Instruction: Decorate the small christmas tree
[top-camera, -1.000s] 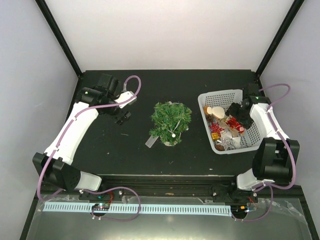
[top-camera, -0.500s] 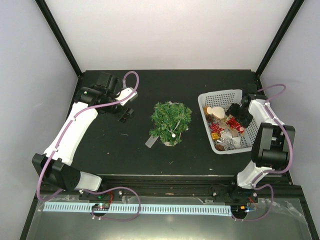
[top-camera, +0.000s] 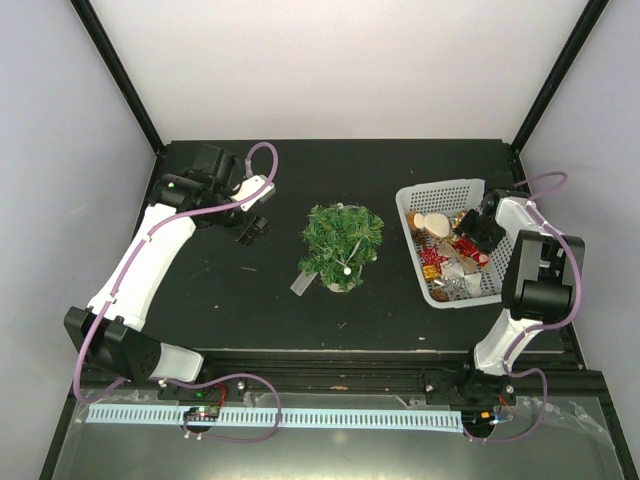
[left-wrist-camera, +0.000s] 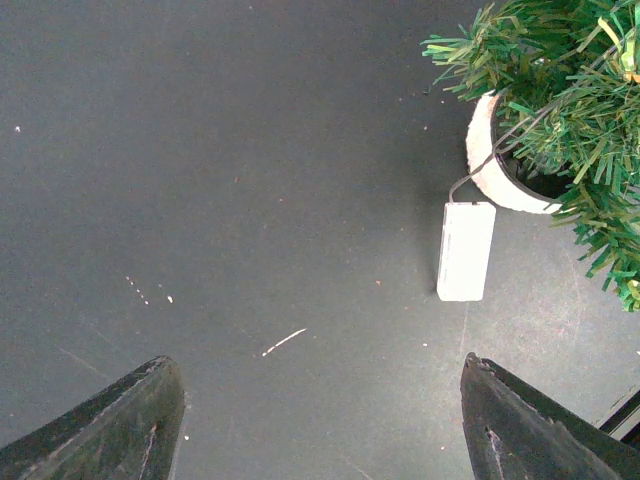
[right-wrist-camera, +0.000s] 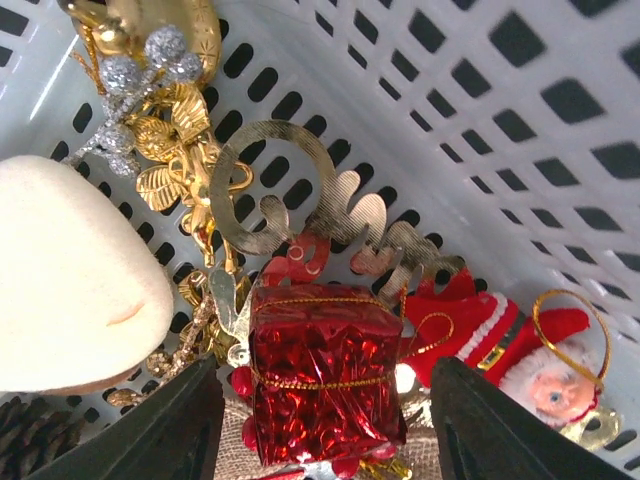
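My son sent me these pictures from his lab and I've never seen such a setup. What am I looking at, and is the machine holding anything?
These are two white robot arms bolted at the near edge of a black table. The wide picture looks down from above; the other two come from cameras on each wrist. In the middle stands the small christmas tree, with a small white box wired to its pot. On the right, a white basket holds ornaments. The left gripper hangs open over bare table, holding nothing. The right gripper is down in the basket, fingers either side of a shiny red gift box beside a Santa figure; it has not visibly gripped it.
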